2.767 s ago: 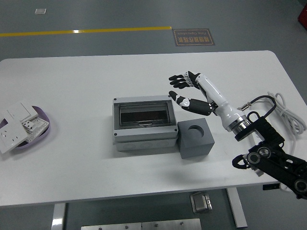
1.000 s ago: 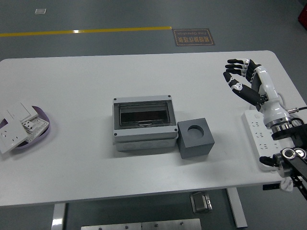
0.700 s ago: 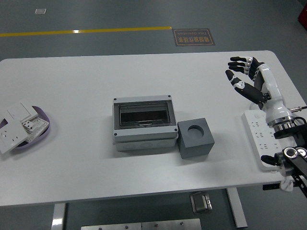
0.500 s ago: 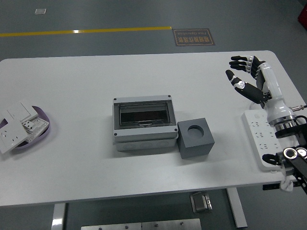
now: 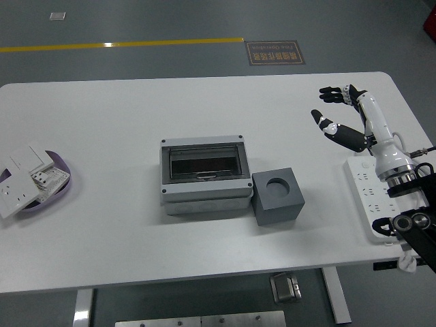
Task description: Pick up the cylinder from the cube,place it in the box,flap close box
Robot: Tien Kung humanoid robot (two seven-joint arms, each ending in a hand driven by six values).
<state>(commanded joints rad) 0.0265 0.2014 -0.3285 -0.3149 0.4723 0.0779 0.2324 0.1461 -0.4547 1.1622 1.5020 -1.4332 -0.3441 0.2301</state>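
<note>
Right hand [image 5: 338, 112] near table [image 5: 102, 136] right edge, fingers spread, empty. Cube [image 5: 277, 196] socket vacant, box [image 5: 204, 176] flap down. Task seemingly complete; only retract.

power strip [image 5: 371, 197], tray of switches [image 5: 34, 178]

Robotics test lab or workshop floor. Evidence: smooth grey industrial floor [image 5: 136, 20] beyond the table's far edge, crossed by a yellow marking line [image 5: 122, 45] and bearing a printed floor sign [image 5: 274, 52]; a plain white table [image 5: 136, 116] on a metal frame; a grey electrical enclosure box [image 5: 204, 176] at centre; a white power strip [image 5: 372, 197] at the right; loose wall switch plates [image 5: 24, 174] in a tray at the left.
</note>
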